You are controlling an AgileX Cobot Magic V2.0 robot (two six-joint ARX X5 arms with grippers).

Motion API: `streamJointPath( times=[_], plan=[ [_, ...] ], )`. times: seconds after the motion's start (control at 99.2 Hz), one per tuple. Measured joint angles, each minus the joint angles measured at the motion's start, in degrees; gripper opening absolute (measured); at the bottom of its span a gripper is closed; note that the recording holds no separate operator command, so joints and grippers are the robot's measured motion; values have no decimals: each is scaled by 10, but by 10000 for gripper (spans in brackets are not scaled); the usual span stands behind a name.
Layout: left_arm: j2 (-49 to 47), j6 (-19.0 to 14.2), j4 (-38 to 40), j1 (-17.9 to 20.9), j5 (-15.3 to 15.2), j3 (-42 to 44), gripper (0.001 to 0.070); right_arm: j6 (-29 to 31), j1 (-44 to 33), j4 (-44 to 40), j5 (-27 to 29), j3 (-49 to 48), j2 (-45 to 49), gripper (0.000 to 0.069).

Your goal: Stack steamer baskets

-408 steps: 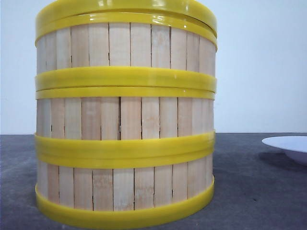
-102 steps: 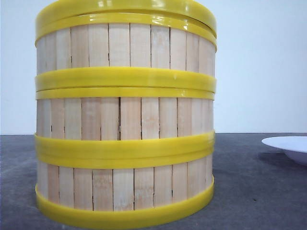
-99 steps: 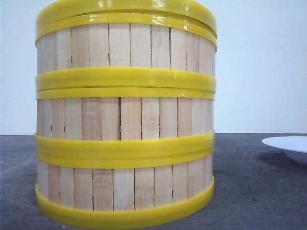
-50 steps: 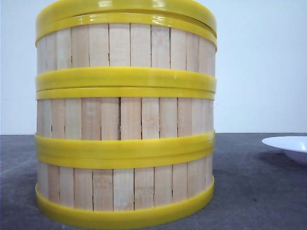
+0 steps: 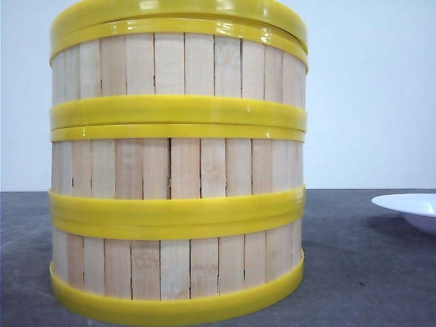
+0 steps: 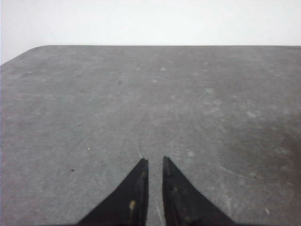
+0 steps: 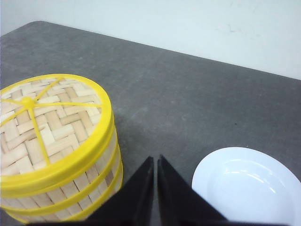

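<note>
Two sets of black fingers hold nothing. The left fingers are almost together, a thin slit between the tips, hanging over bare grey surface with nothing near them. The right fingers are likewise nearly closed and empty, poised above the gap between the steamer baskets and a white plate.

Outward from there, the three steamer baskets stand in one upright column on the surface, their yellow bands meeting squarely at each joint, and the woven lid sits on top. The plate lies well apart from the column, to the robot's right.

Judging by this, the stacking looks finished and the arms are clear of it. Little seems left but to draw both arms back without brushing the column.
</note>
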Motion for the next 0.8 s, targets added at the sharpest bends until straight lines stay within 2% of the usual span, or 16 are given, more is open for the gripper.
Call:
streamJointPath(
  times=[0.171,0.796],
  plan=[
    [0,15,0,0,1,0,28,0,0,0,0,0,0,9],
    [0,15,0,0,5,0,28,0,0,0,0,0,0,9]
  ],
)
